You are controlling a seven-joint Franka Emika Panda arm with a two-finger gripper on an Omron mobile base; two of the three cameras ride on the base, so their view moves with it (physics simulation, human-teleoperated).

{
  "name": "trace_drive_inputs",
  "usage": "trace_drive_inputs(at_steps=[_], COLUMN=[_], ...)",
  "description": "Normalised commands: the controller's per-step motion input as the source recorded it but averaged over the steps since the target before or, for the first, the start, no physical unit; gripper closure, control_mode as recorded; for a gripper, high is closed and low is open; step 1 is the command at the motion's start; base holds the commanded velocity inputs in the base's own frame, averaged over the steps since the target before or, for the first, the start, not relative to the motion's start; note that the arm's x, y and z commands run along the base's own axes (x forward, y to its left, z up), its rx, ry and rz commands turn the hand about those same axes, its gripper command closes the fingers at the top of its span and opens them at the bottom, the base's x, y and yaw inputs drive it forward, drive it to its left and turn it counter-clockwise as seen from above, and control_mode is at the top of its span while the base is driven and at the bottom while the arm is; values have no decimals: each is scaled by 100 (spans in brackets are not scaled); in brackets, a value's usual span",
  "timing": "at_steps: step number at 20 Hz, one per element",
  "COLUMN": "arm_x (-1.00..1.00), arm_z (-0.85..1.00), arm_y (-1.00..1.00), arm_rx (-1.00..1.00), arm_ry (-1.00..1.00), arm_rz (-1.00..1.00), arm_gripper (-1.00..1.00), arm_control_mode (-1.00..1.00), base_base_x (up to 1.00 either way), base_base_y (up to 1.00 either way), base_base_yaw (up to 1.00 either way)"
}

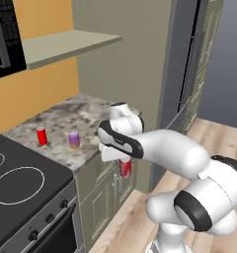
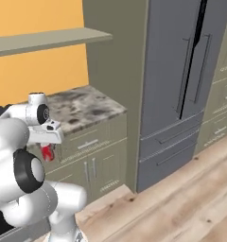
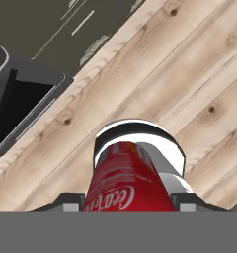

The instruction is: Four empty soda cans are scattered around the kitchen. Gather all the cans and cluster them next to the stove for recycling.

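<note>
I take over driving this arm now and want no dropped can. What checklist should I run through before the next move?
1. Red can in gripper: ok, clamped between the fingers.
2. Can clear of floor: ok, it hangs in the air beside the cabinets.
3. Free space on the counter near the stove: ok.
4. Cans already there upright: ok, second red can and purple can stand apart.
5. Blue can located: cannot tell.

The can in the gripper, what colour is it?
Red can with white lettering, best in the hand view.
</note>
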Motion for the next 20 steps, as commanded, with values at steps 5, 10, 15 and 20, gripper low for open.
trace_drive_inputs(at_steps=[5,10,15,20], arm_x=[0,0,0,0], arm_z=[0,0,0,0], arm_y=[0,0,0,0], arm_rx=[0,0,0,0], arm_ry=[0,0,0,0], arm_rz=[0,0,0,0], arm_gripper=[100,100,100,100], arm_control_mode=[100,100,100,100], base_base_x=[70,69,68,63], base_base_y=[-2,-6,-11,-12], base_base_yaw=[23,25,24,24])
